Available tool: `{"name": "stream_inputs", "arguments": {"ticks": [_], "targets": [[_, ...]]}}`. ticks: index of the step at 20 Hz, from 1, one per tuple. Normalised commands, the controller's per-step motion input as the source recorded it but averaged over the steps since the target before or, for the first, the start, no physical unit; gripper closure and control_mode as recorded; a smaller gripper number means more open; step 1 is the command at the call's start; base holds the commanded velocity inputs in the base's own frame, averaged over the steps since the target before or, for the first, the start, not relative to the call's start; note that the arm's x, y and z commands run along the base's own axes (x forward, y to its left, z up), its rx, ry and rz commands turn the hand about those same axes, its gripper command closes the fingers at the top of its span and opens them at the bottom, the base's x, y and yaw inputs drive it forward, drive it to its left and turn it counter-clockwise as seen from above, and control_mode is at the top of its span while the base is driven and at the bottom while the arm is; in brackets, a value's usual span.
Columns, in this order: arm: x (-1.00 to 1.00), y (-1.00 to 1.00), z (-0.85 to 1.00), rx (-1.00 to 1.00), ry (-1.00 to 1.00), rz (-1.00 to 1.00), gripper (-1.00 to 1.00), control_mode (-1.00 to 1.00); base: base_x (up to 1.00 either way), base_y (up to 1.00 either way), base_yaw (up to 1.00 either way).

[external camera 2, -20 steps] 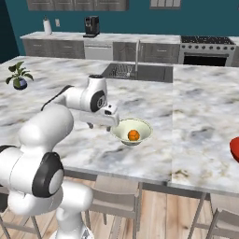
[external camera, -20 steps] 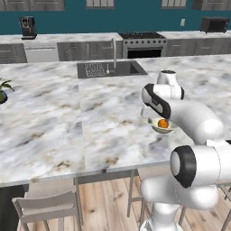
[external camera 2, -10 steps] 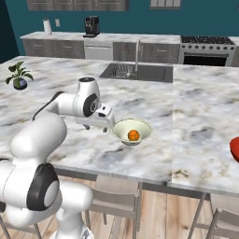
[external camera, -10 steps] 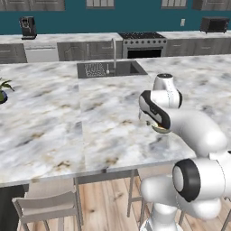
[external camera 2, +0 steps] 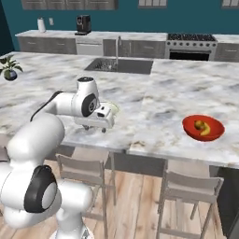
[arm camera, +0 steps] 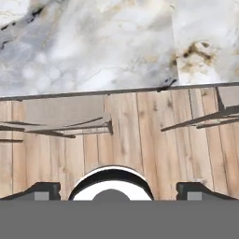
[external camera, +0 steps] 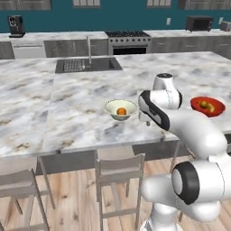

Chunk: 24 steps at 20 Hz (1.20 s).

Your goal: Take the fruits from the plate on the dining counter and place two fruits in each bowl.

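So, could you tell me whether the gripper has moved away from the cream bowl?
Yes. It hung beside the cream bowl; now the gripper sits right of the bowl in the left base view, nearer the dining counter's front edge.

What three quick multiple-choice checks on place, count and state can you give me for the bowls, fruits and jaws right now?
1. The pale cream-white round bowl sits where?
A. on the white-grey marble dining counter
B. in the sink
C. on a chair

2. How many fruits lie in the cream bowl?
A. none
B. one
C. three

3. How do the jaws of the gripper stand?
A. shut on a fruit
B. shut, empty
C. open, empty

Answers: 1 A, it rests on marble beside the arm. 2 B, one round orange fruit shows inside. 3 C, the hand view shows tips wide apart with nothing between.
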Motion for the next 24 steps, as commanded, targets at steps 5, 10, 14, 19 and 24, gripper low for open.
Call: {"name": "stream_inputs", "arguments": {"ticks": [5,10,14,19,24], "targets": [[0.0,0.0,0.0,0.0,0.0,0.0,-1.0,1.0,-0.14,-1.0,-0.02],[0.0,0.0,0.0,0.0,0.0,0.0,-1.0,1.0,-0.06,-1.0,0.0],[0.0,0.0,0.0,0.0,0.0,0.0,-1.0,1.0,-0.01,-1.0,0.0],[0.0,0.0,0.0,0.0,0.0,0.0,-1.0,1.0,0.0,-1.0,0.0],[0.0,0.0,0.0,0.0,0.0,0.0,-1.0,1.0,0.03,-1.0,0.0]]}}
